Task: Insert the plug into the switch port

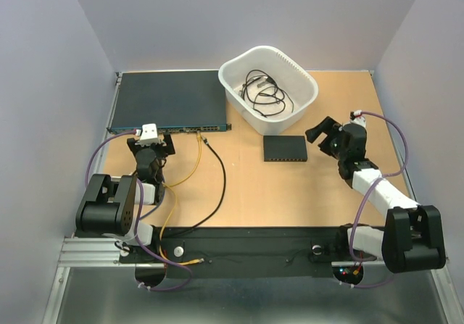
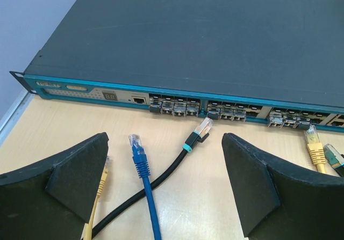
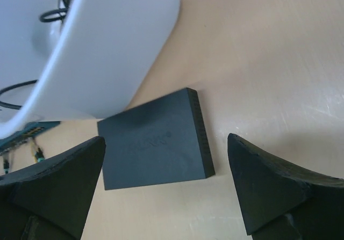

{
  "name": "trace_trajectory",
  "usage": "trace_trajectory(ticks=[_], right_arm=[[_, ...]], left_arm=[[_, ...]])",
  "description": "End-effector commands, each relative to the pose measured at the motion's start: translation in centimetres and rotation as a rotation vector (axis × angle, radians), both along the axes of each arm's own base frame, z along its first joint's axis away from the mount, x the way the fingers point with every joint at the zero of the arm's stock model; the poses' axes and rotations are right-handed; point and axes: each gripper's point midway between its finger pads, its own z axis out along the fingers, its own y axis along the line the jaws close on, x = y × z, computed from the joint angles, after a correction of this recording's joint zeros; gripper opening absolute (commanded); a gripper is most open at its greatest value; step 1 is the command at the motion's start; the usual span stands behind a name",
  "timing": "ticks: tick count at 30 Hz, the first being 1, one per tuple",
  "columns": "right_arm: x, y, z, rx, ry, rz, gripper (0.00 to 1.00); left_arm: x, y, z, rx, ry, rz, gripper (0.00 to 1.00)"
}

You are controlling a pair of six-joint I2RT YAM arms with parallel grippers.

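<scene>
1. Two arms are in view. The left gripper (image 1: 151,141) sits low in front of the one wide rack unit (image 1: 170,99). The right gripper (image 1: 317,134) hangs just right of the one small black box (image 1: 285,148).
2. The left fingers (image 2: 70,186) stand wide apart and hold nothing. The right fingers (image 3: 269,186) are equally spread and also hold nothing.
3. Five loose cable ends lie on the table (image 2: 48,127) before the rack unit:
   - one clear plug (image 2: 204,126) with a teal boot on a black cable, between the left fingers and nearly touching the rack's sockets;
   - one blue plug (image 2: 135,143);
   - two yellow plugs (image 2: 313,143), one at each side;
   - one dark plug (image 2: 334,155), cut off by the right edge.
4. The small black box lies flat on the near side of the one white bin (image 3: 107,46), well apart from every plug. Its ribbed socket edge (image 3: 201,132) is bare, and single ports can be made out.
5. The bin holds coiled black cables (image 1: 262,92).
</scene>
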Motion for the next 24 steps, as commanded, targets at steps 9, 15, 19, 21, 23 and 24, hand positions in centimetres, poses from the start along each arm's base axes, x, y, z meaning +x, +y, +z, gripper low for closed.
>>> trace_trajectory(ticks=[9,15,19,21,23,24], right_arm=[[0.4,-1.1,-5.1,-0.081,0.259,-0.032,1.00],[1.2,0.4,-7.3,-0.041,0.330,0.023,0.99],[1.5,2.6,-8.8,-0.039,0.371,0.090,0.97],[1.9,3.8,-8.7,-0.049,0.367,0.120,0.96],[1.5,6.1,-9.1,-0.069,0.374,0.165,0.96],[1.5,7.7,-8.8,-0.090,0.362,0.196,0.96]], left_arm=[[1.9,1.4,11.8,-0.040,-0.178,0.092,0.99],[-0.9,-1.9,16.6,-0.461,-0.324,-0.016,0.99],[-1.8,-3.1,13.7,-0.735,-0.262,-0.017,0.99],[-1.6,-4.9,14.1,-0.703,-0.213,-0.118,0.99],[-1.3,-6.0,14.0,-0.717,-0.145,-0.151,0.96],[-1.4,-6.4,14.0,-0.723,-0.124,-0.170,0.93]])
